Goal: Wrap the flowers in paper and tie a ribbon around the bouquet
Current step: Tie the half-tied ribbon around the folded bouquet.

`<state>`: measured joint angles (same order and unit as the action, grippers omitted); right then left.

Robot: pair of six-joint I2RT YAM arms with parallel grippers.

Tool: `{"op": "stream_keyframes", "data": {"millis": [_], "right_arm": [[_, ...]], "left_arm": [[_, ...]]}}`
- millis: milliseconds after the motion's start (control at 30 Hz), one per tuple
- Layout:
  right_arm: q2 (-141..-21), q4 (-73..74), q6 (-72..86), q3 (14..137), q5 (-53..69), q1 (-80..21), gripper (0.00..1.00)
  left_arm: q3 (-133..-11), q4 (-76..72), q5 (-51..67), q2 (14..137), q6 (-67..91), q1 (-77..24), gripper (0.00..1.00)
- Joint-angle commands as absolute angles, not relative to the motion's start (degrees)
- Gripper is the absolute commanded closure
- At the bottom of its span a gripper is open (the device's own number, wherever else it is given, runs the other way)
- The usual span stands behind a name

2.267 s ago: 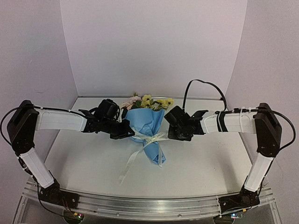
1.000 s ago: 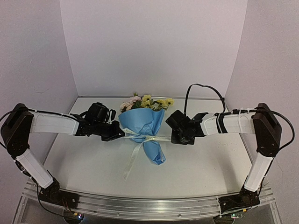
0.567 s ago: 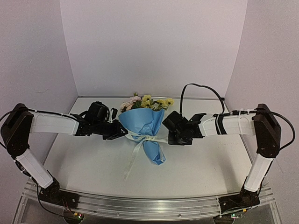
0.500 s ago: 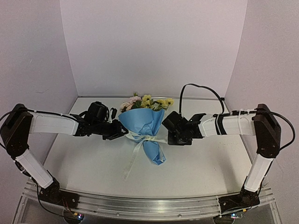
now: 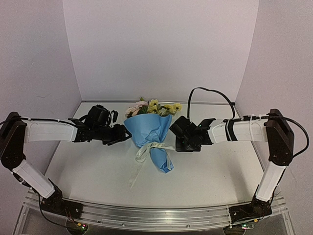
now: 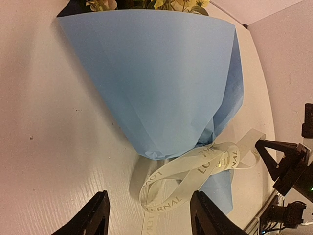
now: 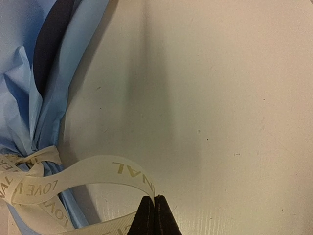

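Directly ahead of the left gripper (image 6: pixel 149 198), whose fingers (image 6: pixel 96 215) stand spread and empty, we find the bouquet (image 5: pixel 152 134) lying on the table (image 6: pixel 44 147), paper (image 6: pixel 156 73) wrapped round the flowers (image 5: pixel 155 105), ribbon (image 6: pixel 210 161) knotted at its neck. The right gripper (image 7: pixel 154 199) is pressed together, pinching a ribbon loop beside that neck. We judge the left gripper has yet to take the ribbon's left loop.

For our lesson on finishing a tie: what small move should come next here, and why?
Probably grip the ribbon's left loop with the left jaws: the right jaws are shut on a loop of the ribbon, which is already knotted round the bouquet, while the left jaws stand open, gripping nothing.
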<state>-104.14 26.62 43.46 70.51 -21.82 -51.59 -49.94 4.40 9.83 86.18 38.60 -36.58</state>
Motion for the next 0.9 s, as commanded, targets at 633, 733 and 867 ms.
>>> {"op": "stream_keyframes", "data": {"millis": [633, 733, 867], "right_arm": [[-105.81, 26.90, 41.78, 73.17, -23.07, -52.17, 1.00], [-106.09, 26.90, 41.77, 73.59, -22.77, -52.19, 1.00], [-106.30, 26.89, 41.81, 73.83, -22.63, -52.18, 1.00]], "left_arm": [[-66.04, 13.57, 20.02, 105.63, 23.60, -39.73, 0.52], [-66.18, 12.78, 19.06, 106.59, 23.35, -39.73, 0.50], [-65.97, 10.75, 18.47, 107.41, 22.86, -39.73, 0.50]]}}
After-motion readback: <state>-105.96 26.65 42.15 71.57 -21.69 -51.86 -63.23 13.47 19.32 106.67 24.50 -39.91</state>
